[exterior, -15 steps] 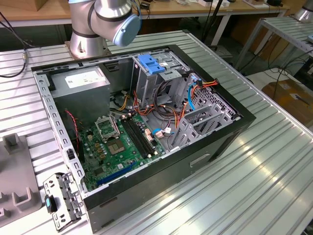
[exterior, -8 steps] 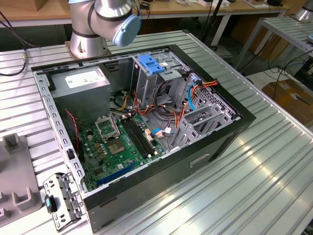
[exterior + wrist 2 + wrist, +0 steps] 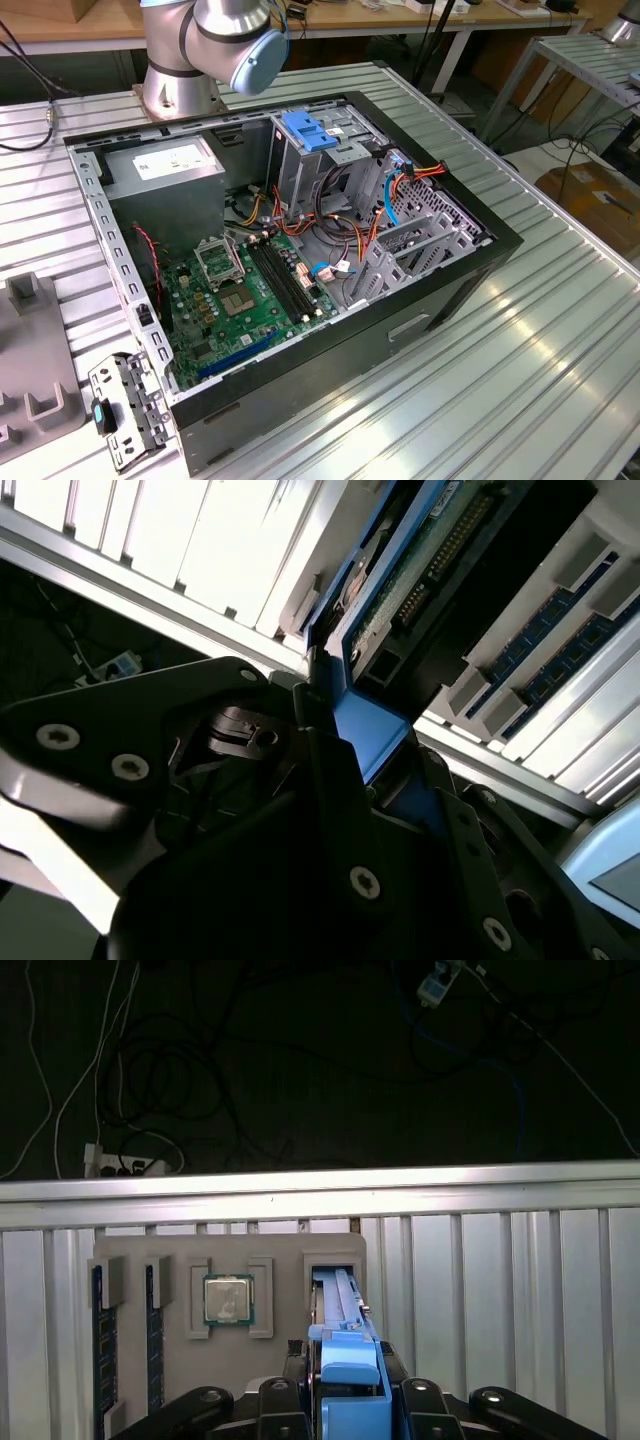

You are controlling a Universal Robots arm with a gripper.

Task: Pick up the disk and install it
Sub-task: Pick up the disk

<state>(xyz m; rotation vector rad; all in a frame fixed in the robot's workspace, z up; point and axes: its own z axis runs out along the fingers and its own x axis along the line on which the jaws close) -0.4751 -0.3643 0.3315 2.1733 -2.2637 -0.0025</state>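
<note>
— The disk point(image 3: 338, 1300), where is it?
— It stands on its edge in a slot of the grey holder point(image 3: 280, 1250), which lies on the slatted table point(image 3: 500, 1290). The gripper point(image 3: 345, 1360) seems to be clenched on its blue rail point(image 3: 352, 1405).
— How should it lift well?
— I think straight along the slot, without tilt; otherwise the rail may jam on the slot walls.
— What is hidden?
— The pads are behind the rail, so the contact is a judgement. The depth in the slot is also covered. In the second wrist view only the far end of the circuit side point(image 3: 420, 570) is cut off.
</note>
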